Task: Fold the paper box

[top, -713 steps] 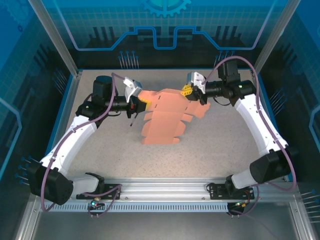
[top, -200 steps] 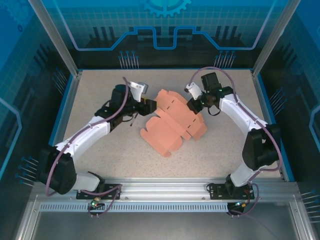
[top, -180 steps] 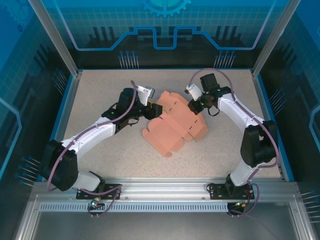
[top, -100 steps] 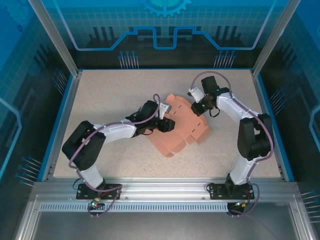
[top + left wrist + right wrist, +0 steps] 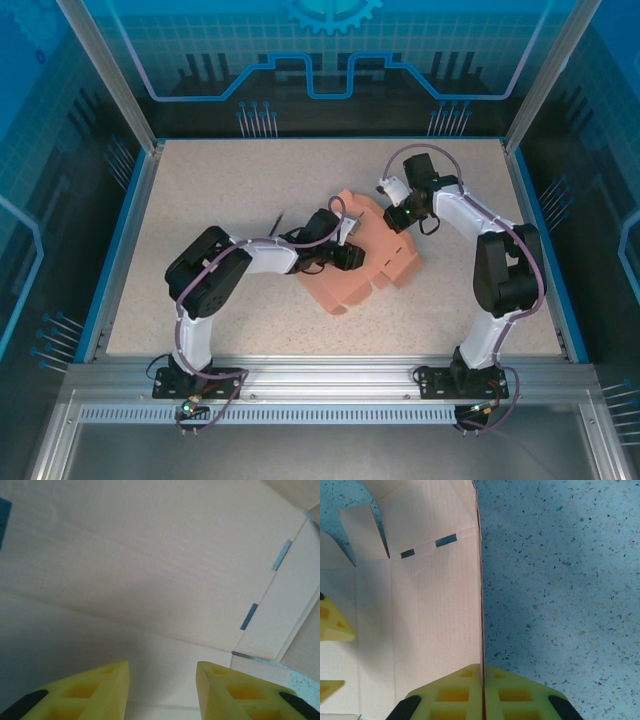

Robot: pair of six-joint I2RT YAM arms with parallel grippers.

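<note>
Right end effector (image 5: 482, 667) has its yellow fingers pressed together on one edge of the paper box (image 5: 435, 605), pinching the thin card at the cut-out's far right side. Left end effector (image 5: 162, 664) has its fingers spread with a clear gap between them, pointed at the card's pale face just ahead. Seen from above, the salmon-pink paper box lies unfolded near the middle of the table (image 5: 220, 180), between the two arms. A thin dark stick (image 5: 277, 220) lies to its left, beside the left arm.

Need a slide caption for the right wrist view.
Right tool pinching one edge of the paper box over the speckled table.
</note>
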